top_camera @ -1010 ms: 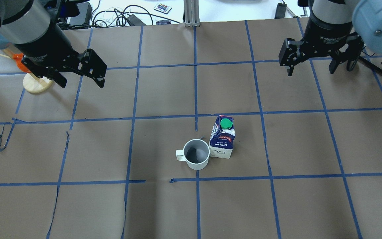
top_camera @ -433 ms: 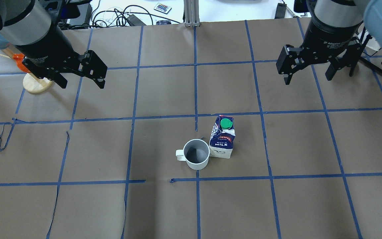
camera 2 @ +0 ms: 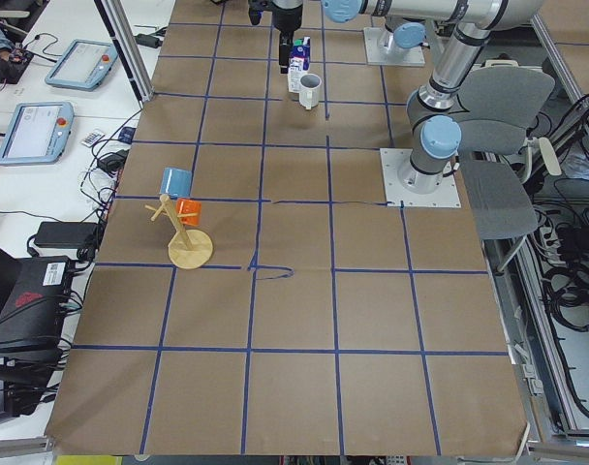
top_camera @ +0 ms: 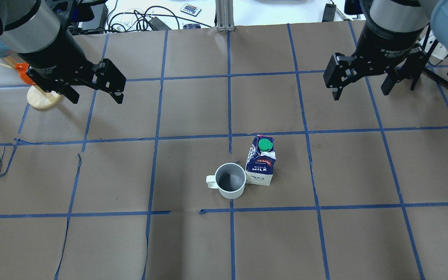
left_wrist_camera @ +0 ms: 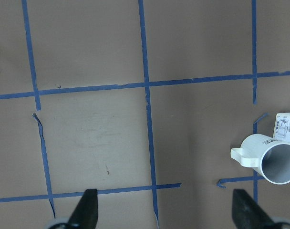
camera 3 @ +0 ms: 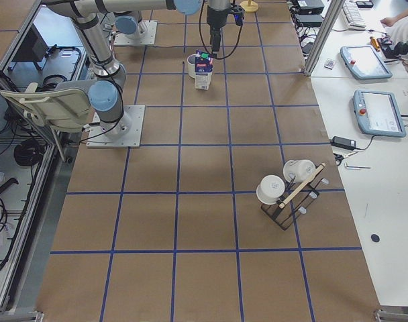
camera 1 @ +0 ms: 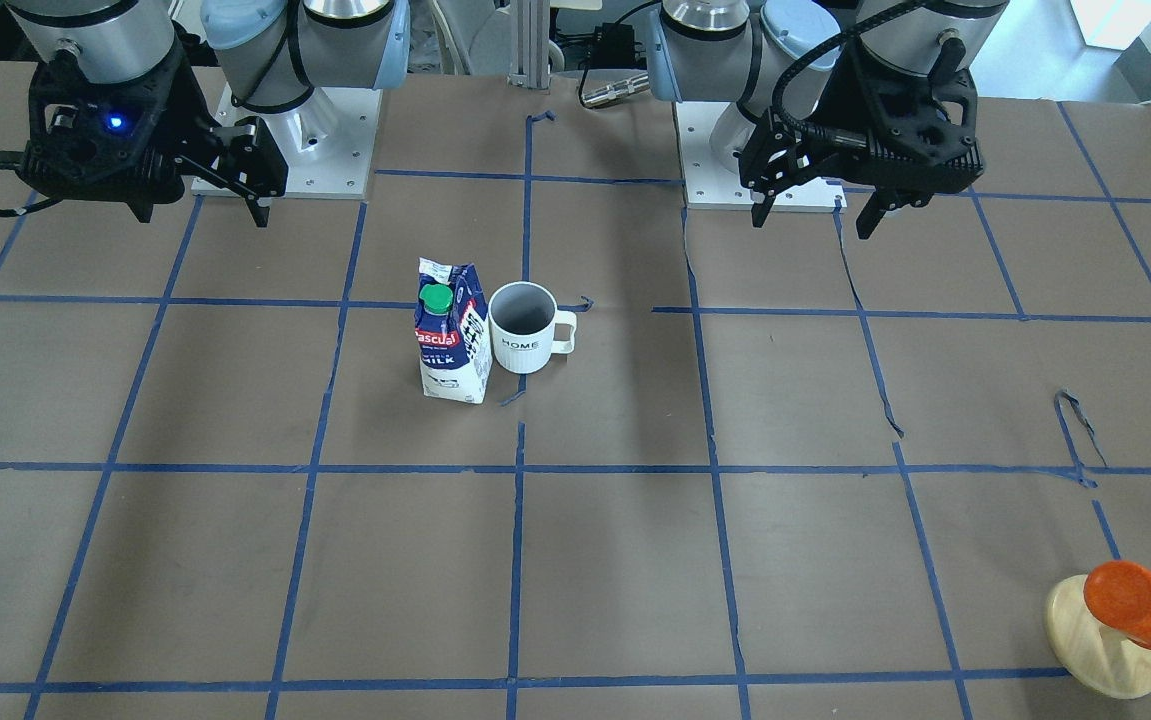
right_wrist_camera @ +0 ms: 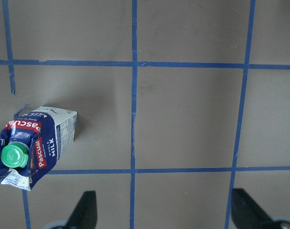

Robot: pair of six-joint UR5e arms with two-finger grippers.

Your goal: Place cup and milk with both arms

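The white cup (top_camera: pixel 230 181) stands upright on the brown paper near the table's middle, handle towards my left. The milk (top_camera: pixel 262 161) stands touching its right side, green cap up. Both show in the front view, cup (camera 1: pixel 523 330) and milk (camera 1: pixel 453 335). My left gripper (top_camera: pixel 96 97) is open and empty, high over the far left, well away from the cup; its wrist view shows the cup (left_wrist_camera: pixel 271 160) at the right edge. My right gripper (top_camera: pixel 361 93) is open and empty over the far right; its wrist view shows the milk (right_wrist_camera: pixel 33 143) at the lower left.
A wooden mug stand (top_camera: pixel 43 97) with an orange mug (camera 1: pixel 1140 605) stands at the far left, well away from my left gripper. A black rack with white mugs (camera 3: pixel 288 191) stands towards the table's right end. Cables (top_camera: pixel 138 17) lie beyond the far edge.
My right gripper has shifted slightly and stays open. The left gripper, the cup and the milk have not moved.
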